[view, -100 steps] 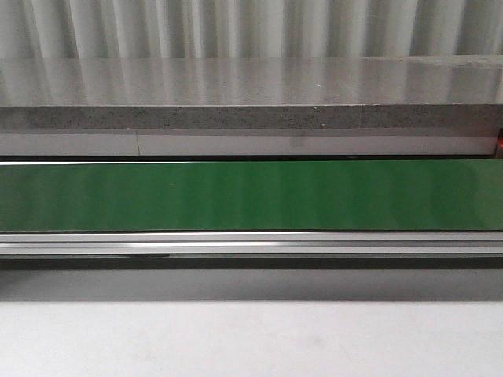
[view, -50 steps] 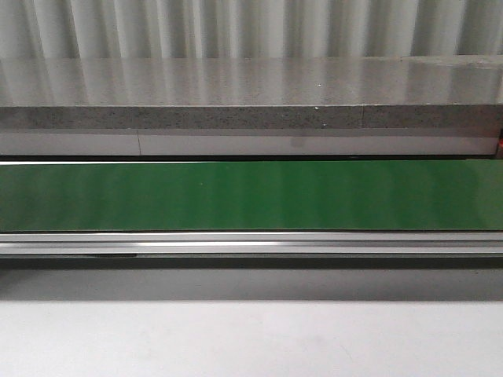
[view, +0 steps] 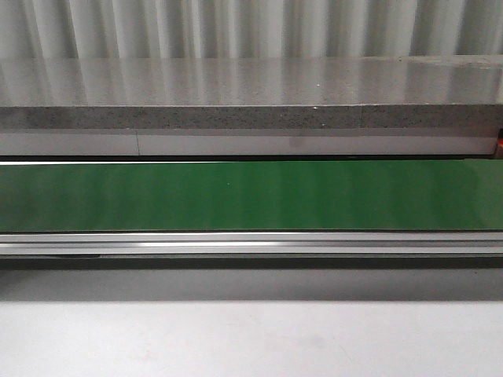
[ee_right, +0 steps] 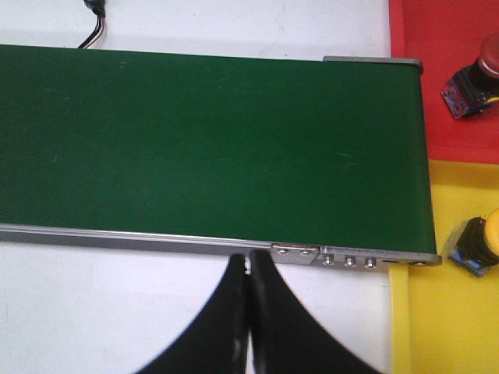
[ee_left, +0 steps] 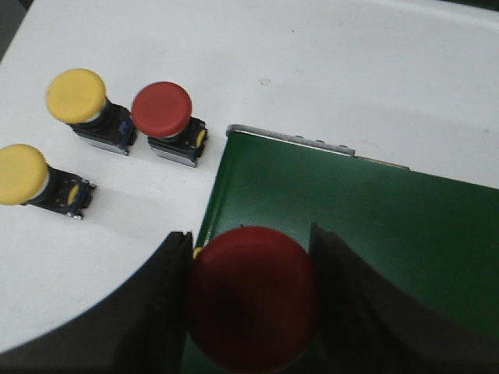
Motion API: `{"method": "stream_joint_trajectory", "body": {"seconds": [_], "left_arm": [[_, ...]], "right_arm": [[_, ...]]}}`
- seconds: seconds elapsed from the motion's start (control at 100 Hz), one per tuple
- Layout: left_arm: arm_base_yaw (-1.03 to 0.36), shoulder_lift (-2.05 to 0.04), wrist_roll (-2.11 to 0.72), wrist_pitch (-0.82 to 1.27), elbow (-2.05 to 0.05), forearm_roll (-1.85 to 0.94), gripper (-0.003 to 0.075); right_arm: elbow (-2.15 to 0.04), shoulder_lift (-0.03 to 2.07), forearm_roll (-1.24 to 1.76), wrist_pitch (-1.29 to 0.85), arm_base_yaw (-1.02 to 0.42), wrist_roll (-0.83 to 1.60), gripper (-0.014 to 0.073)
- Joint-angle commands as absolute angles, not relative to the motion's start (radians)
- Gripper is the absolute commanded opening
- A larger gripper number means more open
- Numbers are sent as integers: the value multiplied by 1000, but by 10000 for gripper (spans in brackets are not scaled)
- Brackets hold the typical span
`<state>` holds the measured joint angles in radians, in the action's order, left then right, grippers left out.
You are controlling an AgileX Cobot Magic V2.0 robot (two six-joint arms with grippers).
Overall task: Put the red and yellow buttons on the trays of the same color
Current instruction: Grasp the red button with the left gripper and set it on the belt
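Note:
In the left wrist view my left gripper [ee_left: 251,300] is shut on a red button [ee_left: 253,296], held over the end of the green belt [ee_left: 374,234]. On the white table beside that belt end lie another red button [ee_left: 165,117] and two yellow buttons [ee_left: 78,97] [ee_left: 27,175]. The right wrist view has my right gripper [ee_right: 249,269] shut and empty, over white table at the belt's edge. By it are the red tray [ee_right: 437,47] with a red button [ee_right: 475,74] and the yellow tray [ee_right: 437,312] with a yellow button [ee_right: 479,245].
The front view holds only the long green conveyor belt [view: 251,196], its aluminium rail [view: 251,243], a grey stone ledge [view: 251,94] behind and white table [view: 251,338] in front. A black cable [ee_right: 95,23] lies beyond the belt in the right wrist view.

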<state>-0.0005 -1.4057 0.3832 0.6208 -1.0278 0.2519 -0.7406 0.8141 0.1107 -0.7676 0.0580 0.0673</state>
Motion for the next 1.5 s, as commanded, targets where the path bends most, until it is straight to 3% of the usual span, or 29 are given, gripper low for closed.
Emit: {"method": "stream_joint_trajectory", "body": {"seconds": [0.0, 0.33, 0.41, 0.53, 0.65, 0.75, 1.1, 1.49], "left_arm": [[-11, -1401, 382, 569, -1052, 242, -20], [-11, -1461, 381, 581, -1052, 234, -17], [-11, -1461, 373, 581, -1052, 232, 24], [-11, -1460, 335, 583, -1052, 210, 227], [-11, -1460, 296, 585, -1052, 171, 555], [-11, -1460, 292, 595, -1061, 168, 693], [-1, -1355, 269, 603, -1121, 201, 648], [317, -1478, 271, 570, -1121, 167, 648]], "right_arm": [[-766, 807, 113, -713, 56, 75, -67], [-766, 807, 113, -713, 56, 75, -67], [-766, 807, 113, -713, 56, 75, -67], [-766, 807, 113, -713, 56, 75, -67], [-766, 807, 113, -713, 56, 75, -67], [-766, 807, 113, -713, 56, 75, -67], [-766, 807, 113, -713, 56, 75, -67], [-766, 807, 113, -713, 56, 75, -67]]}}
